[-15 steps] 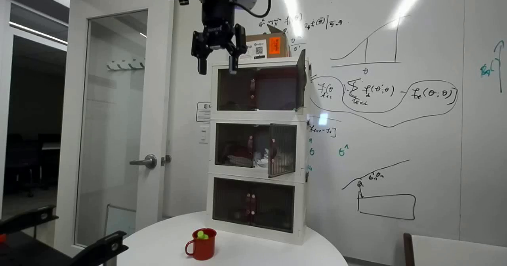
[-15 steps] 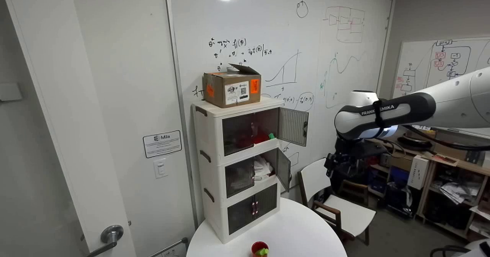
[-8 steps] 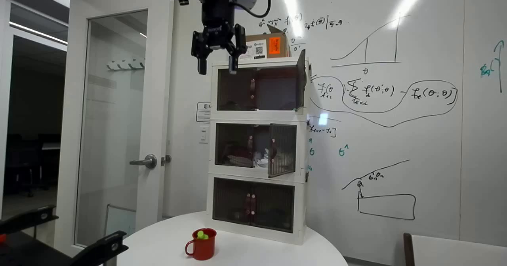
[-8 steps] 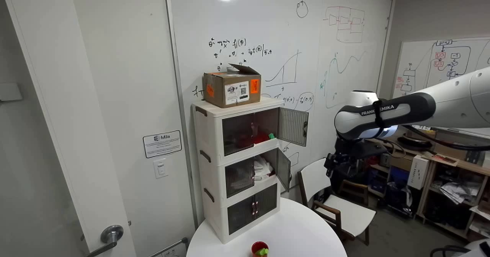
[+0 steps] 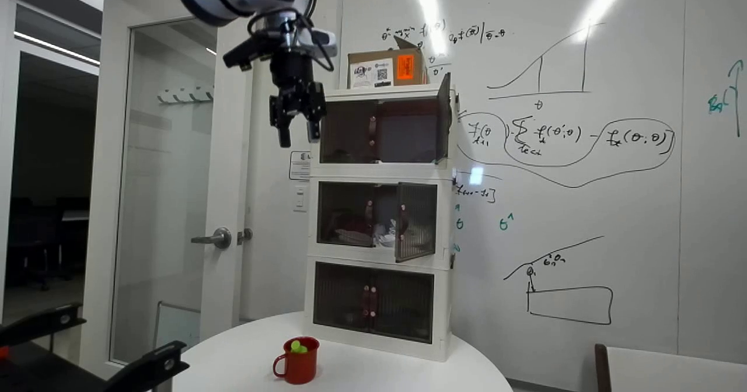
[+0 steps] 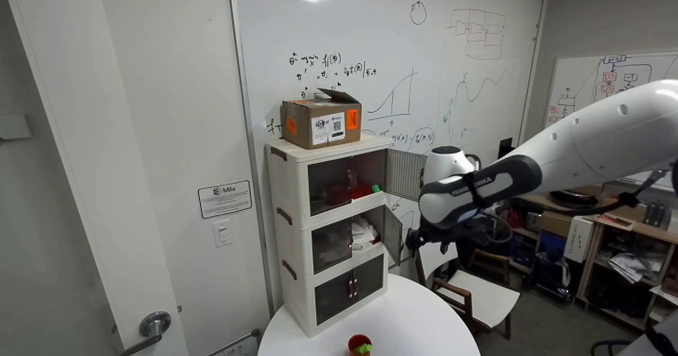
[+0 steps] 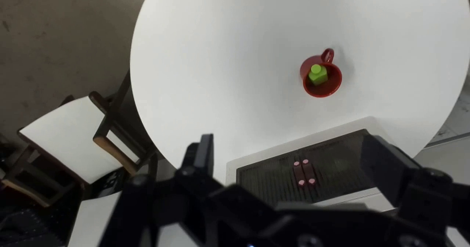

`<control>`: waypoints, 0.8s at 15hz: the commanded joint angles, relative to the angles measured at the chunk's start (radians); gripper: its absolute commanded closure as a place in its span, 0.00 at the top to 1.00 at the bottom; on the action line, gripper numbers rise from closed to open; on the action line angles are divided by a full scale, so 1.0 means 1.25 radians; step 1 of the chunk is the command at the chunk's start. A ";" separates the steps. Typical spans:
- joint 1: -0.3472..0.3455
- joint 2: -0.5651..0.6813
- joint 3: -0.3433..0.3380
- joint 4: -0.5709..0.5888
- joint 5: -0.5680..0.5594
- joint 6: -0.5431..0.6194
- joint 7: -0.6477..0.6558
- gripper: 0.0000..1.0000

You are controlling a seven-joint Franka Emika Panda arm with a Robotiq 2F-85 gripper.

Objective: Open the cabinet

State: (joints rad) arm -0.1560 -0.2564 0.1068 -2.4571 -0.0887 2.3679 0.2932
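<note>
Fingers (image 5: 284,134) spread, cabinet (image 5: 359,205) beyond them (one middle door (image 5: 416,223) standing open); gap hard to judge.

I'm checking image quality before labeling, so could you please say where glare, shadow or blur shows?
In both exterior views, glare streaks the whiteboard; in the wrist view, a faint shadow lies beside the red mug on the round white tabletop, and the claw looks dark and slightly out of focus.
</note>
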 commanded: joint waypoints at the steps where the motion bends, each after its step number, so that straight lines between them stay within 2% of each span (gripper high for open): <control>1: -0.169 0.130 0.214 0.053 -0.146 0.144 0.222 1.00; 3: -0.259 0.156 0.310 0.080 -0.263 0.172 0.355 1.00; 5: -0.304 0.172 0.364 0.117 -0.348 0.151 0.485 1.00; 9: -0.344 0.196 0.432 0.197 -0.532 0.057 0.723 1.00; 12: -0.340 0.233 0.464 0.258 -0.707 -0.026 0.901 1.00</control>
State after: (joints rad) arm -0.5724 -0.0315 0.6384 -2.2266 -0.7952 2.4374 1.2243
